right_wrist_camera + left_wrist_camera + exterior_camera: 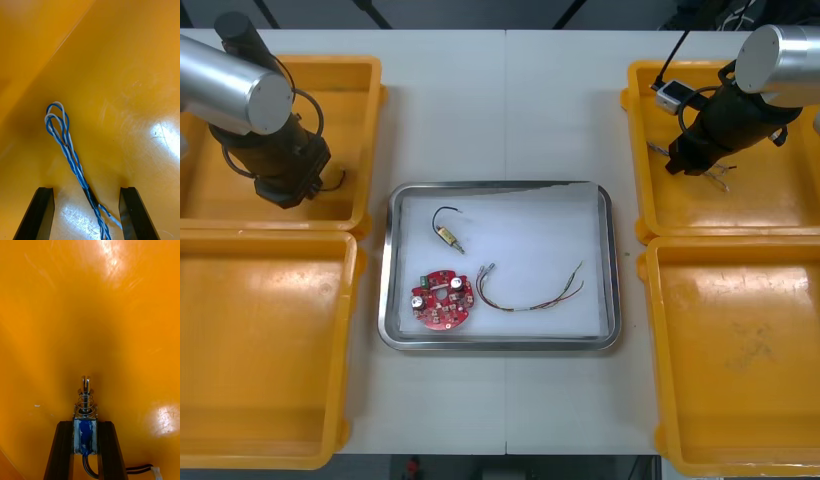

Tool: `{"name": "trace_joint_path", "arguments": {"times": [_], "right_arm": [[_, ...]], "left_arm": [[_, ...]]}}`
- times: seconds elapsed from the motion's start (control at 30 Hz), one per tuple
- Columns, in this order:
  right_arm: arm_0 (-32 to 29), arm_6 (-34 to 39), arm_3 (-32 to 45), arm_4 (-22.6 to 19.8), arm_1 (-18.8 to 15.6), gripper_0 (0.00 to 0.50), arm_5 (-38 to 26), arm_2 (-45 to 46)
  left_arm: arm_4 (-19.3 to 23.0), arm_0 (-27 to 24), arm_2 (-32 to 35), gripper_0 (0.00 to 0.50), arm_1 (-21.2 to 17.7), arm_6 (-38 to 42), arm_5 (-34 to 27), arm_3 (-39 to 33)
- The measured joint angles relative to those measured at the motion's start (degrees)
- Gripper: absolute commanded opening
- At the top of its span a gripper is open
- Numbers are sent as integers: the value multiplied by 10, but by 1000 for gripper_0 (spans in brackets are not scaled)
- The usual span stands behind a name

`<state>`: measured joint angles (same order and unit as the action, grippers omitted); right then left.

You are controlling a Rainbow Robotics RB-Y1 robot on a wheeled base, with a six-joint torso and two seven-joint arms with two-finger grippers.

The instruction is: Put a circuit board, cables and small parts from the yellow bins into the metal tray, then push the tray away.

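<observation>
Two grippers are at work, each down in one of the far yellow bins. Our left gripper (85, 424), at ten o'clock from the metal tray (498, 186) in the front view, sits in the far left bin (345, 80) with its fingers pinching a small metal part (86, 401). The part has a blue-wrapped block clamped between the fingers, a shiny pin with a coiled spring and a slotted tip sticking out ahead of them, and a black lead trailing back. Our right gripper (86, 191), at two o'clock from the tray, is low over the floor of the far right bin (770, 205), fingers spread wide on either side of a twisted blue and white cable (66, 146). The cable's looped end lies ahead of the fingertips, and a black sleeve on it sits between them. Inside the tray, on its white lining, we see a round red circuit board (443, 298) at seven o'clock, a second small metal part (447, 236) with a curled black lead at eleven o'clock, and a red and yellow cable (530, 296) at four o'clock; print on the board is too small for us to read
</observation>
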<state>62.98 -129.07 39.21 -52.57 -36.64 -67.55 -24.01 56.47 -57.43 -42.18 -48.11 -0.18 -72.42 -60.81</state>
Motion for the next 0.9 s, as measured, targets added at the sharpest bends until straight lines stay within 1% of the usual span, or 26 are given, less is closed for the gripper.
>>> {"name": "trace_joint_path", "arguments": {"times": [0.1,0.2,0.37,0.5,0.6,0.73,0.77,0.8,0.83,0.87,0.9], "right_arm": [[0,0,0,0,0,500,2,0],[-1,0,0,0,1,500,8,-2],[-3,0,0,0,2,500,13,-4],[-4,0,0,0,2,500,14,-4],[-5,0,0,0,2,500,17,-4],[-7,0,0,0,2,500,25,-4],[-7,0,0,0,2,443,26,-4],[-8,0,0,0,2,335,27,-4],[-8,0,0,0,2,301,28,-4],[-8,0,0,0,2,126,28,-4],[-8,0,0,0,2,66,28,-4]], "left_arm": [[-32,0,1,0,0,0,-1,-3],[-44,0,8,0,0,0,-4,-3],[-56,0,36,0,-1,-16,-14,-4],[-58,0,59,0,-3,-57,-31,-6],[-58,0,73,0,-8,-86,-45,-14],[-59,0,84,0,-19,-95,-82,-42],[-59,0,88,0,-21,-97,-94,-49],[-59,0,92,0,-24,-98,-107,-57],[-59,0,97,0,-27,-100,-119,-64],[-59,0,102,0,-29,-101,-129,-71],[-59,0,108,0,-31,-103,-139,-80]]}}
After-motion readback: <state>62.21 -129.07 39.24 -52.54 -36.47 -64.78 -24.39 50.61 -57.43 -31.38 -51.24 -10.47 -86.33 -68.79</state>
